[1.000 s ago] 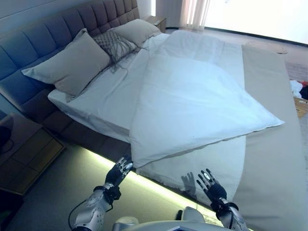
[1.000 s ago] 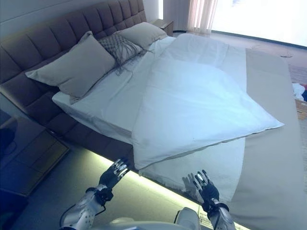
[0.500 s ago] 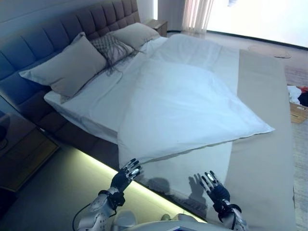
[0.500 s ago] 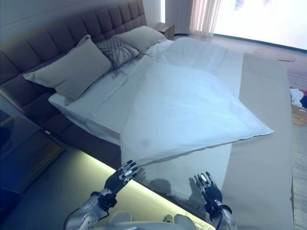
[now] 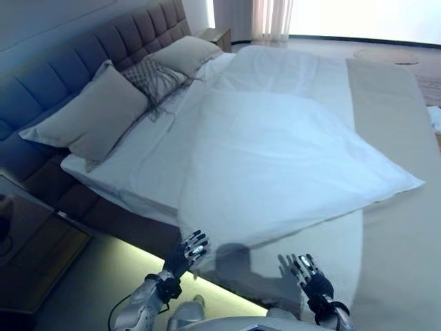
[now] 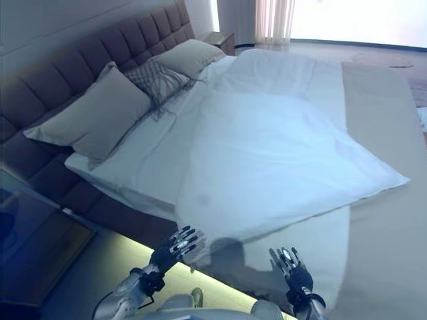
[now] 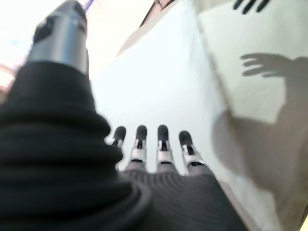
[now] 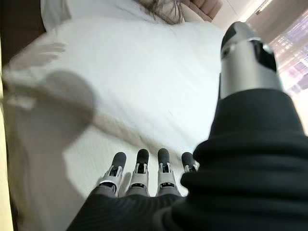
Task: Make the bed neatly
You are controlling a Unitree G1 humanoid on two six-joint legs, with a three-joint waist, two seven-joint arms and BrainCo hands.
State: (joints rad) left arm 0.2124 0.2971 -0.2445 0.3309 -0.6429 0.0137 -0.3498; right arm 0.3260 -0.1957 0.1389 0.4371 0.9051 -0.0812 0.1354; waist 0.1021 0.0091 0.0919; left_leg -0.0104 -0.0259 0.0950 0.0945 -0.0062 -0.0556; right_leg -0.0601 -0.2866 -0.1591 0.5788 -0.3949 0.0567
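Observation:
A white duvet point(image 5: 289, 152) lies askew across the bed, its near corner hanging toward the bed's side edge. Under it is a white sheet point(image 5: 138, 155), and a beige cover point(image 5: 396, 227) runs along the right side. Three pillows lean at the grey tufted headboard point(image 5: 76, 76): a large beige one point(image 5: 86, 117), a patterned one point(image 5: 155, 72) and a far beige one point(image 5: 186, 52). My left hand point(image 5: 185, 252) is open, fingers spread, just short of the duvet's near corner. My right hand point(image 5: 309, 272) is open over the bed's edge, touching nothing.
A dark nightstand point(image 5: 31, 248) stands at the left beside the bed. A lit strip point(image 5: 148, 255) glows under the bed frame. A second nightstand point(image 5: 217, 34) stands at the far side, with curtains point(image 5: 269, 17) behind it.
The camera has shifted and the whole scene with it. Both hands stay open and sit slightly closer to the duvet's near edge.

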